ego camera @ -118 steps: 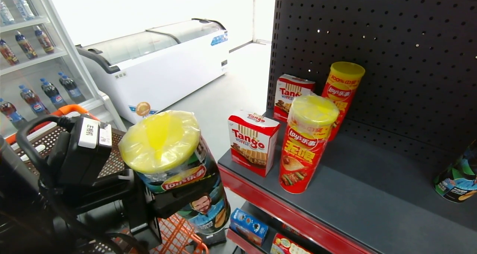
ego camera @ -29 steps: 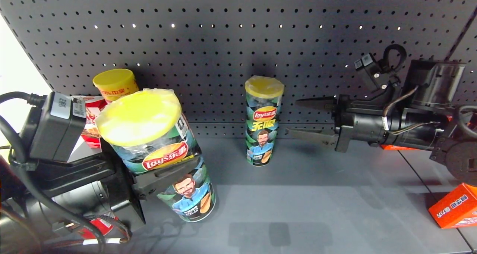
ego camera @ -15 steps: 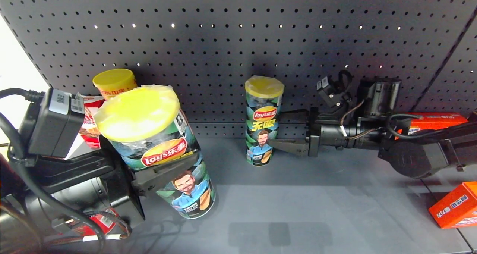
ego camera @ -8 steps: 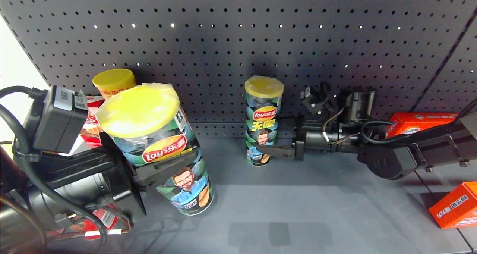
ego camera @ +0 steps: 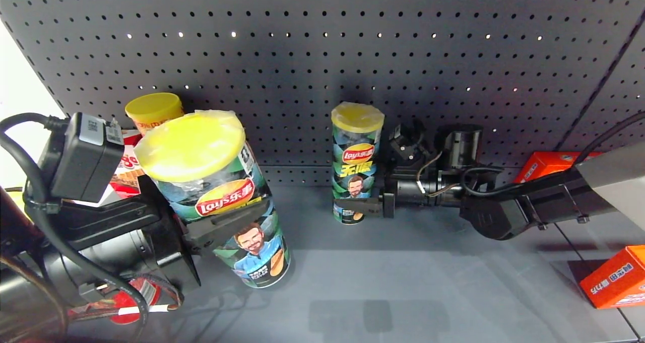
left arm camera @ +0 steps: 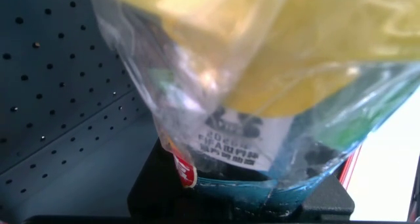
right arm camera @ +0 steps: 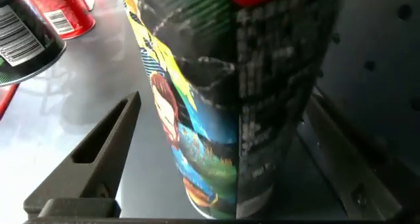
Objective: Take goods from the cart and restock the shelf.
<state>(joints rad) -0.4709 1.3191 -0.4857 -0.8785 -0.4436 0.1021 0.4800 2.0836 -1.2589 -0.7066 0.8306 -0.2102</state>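
Note:
My left gripper [ego camera: 221, 209] is shut on a green chip can [ego camera: 216, 182] with a yellow lid, seen close up as the held can [left arm camera: 262, 119]. The can leans, with its base just above or on the grey shelf floor [ego camera: 403, 282] at front left; I cannot tell which. A second green chip can [ego camera: 355, 166] stands upright near the pegboard. My right gripper [ego camera: 351, 198] is open around its lower part, one finger on each side. In the right wrist view a gap shows between the standing can [right arm camera: 230, 99] and one finger [right arm camera: 92, 165].
A red can with a yellow lid [ego camera: 153, 112] and a wafer box [ego camera: 123, 164] stand at the back left. Orange boxes sit at the right, one by the pegboard [ego camera: 552, 164] and one near the front edge [ego camera: 612, 282]. The shelf's front middle is bare.
The head camera has swung from the cart to the shelf. My right arm slid left along the shelf until its open fingers flank the standing can. The left-held can barely shifted.

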